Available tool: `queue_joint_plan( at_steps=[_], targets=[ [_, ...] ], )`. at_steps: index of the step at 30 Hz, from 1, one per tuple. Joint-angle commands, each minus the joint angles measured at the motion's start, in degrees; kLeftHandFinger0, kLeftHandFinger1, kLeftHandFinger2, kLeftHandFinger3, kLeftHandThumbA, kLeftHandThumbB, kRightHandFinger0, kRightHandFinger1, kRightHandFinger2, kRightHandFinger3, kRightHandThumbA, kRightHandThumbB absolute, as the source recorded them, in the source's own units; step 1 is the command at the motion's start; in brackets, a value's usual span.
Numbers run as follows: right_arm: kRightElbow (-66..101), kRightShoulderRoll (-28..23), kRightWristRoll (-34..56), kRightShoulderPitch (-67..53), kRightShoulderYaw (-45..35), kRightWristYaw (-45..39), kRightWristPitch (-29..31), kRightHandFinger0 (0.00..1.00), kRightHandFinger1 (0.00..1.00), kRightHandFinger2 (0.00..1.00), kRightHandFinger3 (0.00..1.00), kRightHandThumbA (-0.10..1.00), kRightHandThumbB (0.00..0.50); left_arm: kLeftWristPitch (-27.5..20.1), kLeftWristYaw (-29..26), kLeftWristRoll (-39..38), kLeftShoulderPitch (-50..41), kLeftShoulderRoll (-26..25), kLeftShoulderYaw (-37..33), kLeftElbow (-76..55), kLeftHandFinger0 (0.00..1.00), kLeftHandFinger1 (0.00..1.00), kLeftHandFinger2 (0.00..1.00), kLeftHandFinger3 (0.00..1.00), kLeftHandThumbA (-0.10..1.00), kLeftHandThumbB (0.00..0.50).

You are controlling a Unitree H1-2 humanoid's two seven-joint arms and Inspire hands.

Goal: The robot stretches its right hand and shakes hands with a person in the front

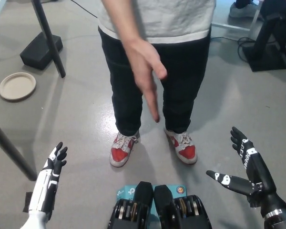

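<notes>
Right hand (pixel 250 167) low right, fingers spread wide, empty. Person's hand (pixel 147 71) extended, apart. Left hand (pixel 51 169) rests lower left, fingers open, holding nothing.

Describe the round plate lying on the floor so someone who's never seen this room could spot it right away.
Start at the person standing mid-frame in dark trousers and red-and-white shoes, then look to the robot's left across the grey floor. Past the slanted black pole lies a plate. It is the only round, pale beige thing there; the black block nearby is dark and boxy.
</notes>
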State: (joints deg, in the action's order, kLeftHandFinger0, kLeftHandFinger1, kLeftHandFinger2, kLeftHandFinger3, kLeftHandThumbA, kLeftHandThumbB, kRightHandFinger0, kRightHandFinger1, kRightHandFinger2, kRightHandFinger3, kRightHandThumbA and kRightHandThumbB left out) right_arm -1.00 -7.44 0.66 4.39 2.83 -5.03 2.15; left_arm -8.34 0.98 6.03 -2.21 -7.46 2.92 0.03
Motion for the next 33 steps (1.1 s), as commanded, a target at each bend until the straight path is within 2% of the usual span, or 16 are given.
queue_joint_plan(
  at_steps=[1, 3, 4, 7, 9, 10, 16, 17, 18, 20, 23, 25, 29, 33],
  targets=[
    [4.05, 0.65, -0.15, 0.77, 0.57, -0.61, 1.07, 1.00, 1.00, 1.00, 1.00, 1.00, 0.228, -4.03, -1.22, 0.22, -0.15, -0.17, 0.40, -1.39, 1.00, 1.00, 1.00, 1.00, 1.00, 0.126],
    [7.63, 0.94, 0.16, 1.44, 0.70, -0.70, -1.27, 1.00, 1.00, 1.00, 1.00, 1.00, 0.231, -4.13, -1.46, 0.73, -0.07, -0.09, 0.40, -1.20, 1.00, 1.00, 1.00, 1.00, 1.00, 0.121],
    [9.32, 0.81, -0.62, 2.05, 0.87, -0.57, -2.82, 1.00, 1.00, 1.00, 1.00, 1.00, 0.261, -4.36, -1.30, 0.57, 0.17, -0.14, 0.34, -0.91, 1.00, 1.00, 1.00, 1.00, 1.00, 0.113],
    [15.34, 0.97, -2.72, 4.45, 1.62, -0.45, -9.50, 1.00, 1.00, 1.00, 1.00, 1.00, 0.284, -4.34, -1.42, 1.35, 0.46, -0.25, 0.19, -0.59, 1.00, 1.00, 1.00, 1.00, 1.00, 0.110],
    [18.87, 1.23, -4.90, 6.63, 2.56, -0.40, -12.47, 1.00, 1.00, 1.00, 1.00, 1.00, 0.285, -4.27, -1.39, 1.22, 0.58, -0.28, 0.32, -0.59, 1.00, 1.00, 1.00, 1.00, 1.00, 0.105],
    [21.10, 0.99, -5.70, 8.93, 3.50, -1.23, -15.49, 1.00, 1.00, 1.00, 1.00, 1.00, 0.337, -4.46, -1.32, 0.95, 0.71, -0.26, 0.38, -0.42, 1.00, 1.00, 1.00, 1.00, 1.00, 0.113],
    [23.14, 0.95, -7.09, 18.15, 6.36, -2.88, -24.52, 1.00, 1.00, 1.00, 1.00, 1.00, 0.352, -3.73, -1.14, 1.21, 0.58, -0.30, 0.26, -0.97, 1.00, 1.00, 1.00, 1.00, 1.00, 0.111],
    [22.35, 1.16, -7.20, 19.56, 6.58, -2.72, -25.22, 1.00, 1.00, 1.00, 1.00, 1.00, 0.322, -3.90, -0.91, 1.20, 0.64, -0.44, 0.11, -1.00, 1.00, 1.00, 1.00, 1.00, 1.00, 0.106],
    [21.21, 1.24, -8.02, 21.29, 7.19, -2.70, -26.03, 1.00, 1.00, 1.00, 1.00, 1.00, 0.347, -3.81, -0.62, 0.93, 0.75, -0.55, 0.04, -1.07, 1.00, 1.00, 1.00, 1.00, 1.00, 0.102],
    [18.99, 1.48, -9.20, 23.93, 8.05, -2.42, -26.57, 1.00, 1.00, 1.00, 1.00, 1.00, 0.353, -3.68, -0.48, 0.93, 1.09, -0.65, -0.05, -1.08, 1.00, 1.00, 1.00, 1.00, 1.00, 0.100],
    [15.21, 2.17, -10.22, 27.25, 9.19, -2.04, -26.60, 1.00, 1.00, 1.00, 1.00, 1.00, 0.331, -3.11, -0.74, 1.45, 1.32, -0.43, -0.17, -1.33, 1.00, 1.00, 1.00, 1.00, 1.00, 0.103],
    [12.04, 3.00, -9.95, 29.31, 9.44, -1.86, -28.08, 1.00, 1.00, 1.00, 1.00, 1.00, 0.294, -3.14, -0.93, 2.45, 1.33, -0.53, -0.38, -1.54, 1.00, 1.00, 1.00, 1.00, 1.00, 0.091],
    [6.58, 4.03, -10.00, 31.59, 9.27, -1.70, -29.08, 1.00, 1.00, 1.00, 1.00, 1.00, 0.331, -3.32, -1.04, 3.12, 1.75, -0.79, -0.37, -1.78, 1.00, 1.00, 1.00, 1.00, 1.00, 0.075],
    [-1.02, 4.78, -10.82, 35.78, 9.59, -1.08, -28.87, 1.00, 1.00, 1.00, 1.00, 1.00, 0.323, -2.63, -0.81, 2.92, 1.57, -0.71, -0.25, -2.47, 1.00, 1.00, 1.00, 1.00, 1.00, 0.074]
  ],
)
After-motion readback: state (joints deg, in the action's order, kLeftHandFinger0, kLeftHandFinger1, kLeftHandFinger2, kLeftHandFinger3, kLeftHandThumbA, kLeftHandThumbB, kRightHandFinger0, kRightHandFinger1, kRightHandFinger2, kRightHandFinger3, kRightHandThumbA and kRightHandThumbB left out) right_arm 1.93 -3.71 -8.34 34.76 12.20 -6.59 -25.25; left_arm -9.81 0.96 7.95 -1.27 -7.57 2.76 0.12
